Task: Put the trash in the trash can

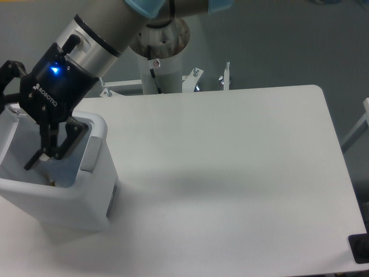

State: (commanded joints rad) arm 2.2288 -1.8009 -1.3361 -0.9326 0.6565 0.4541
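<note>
White table (230, 173); trash can (86, 196) upright at left edge, mouth up; fingers (43, 154) over it, wide apart, contents unclear.

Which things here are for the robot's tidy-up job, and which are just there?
For the job:
- trash can, white, at the table's left
- gripper, its fingers over the can's opening
- no trash shows in this view

Just there:
- table
- black thing at the table's right corner
- robot's base post behind the table

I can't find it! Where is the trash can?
The trash can stands at the table's left edge, in the camera view's lower left. The gripper is over its open top.
</note>
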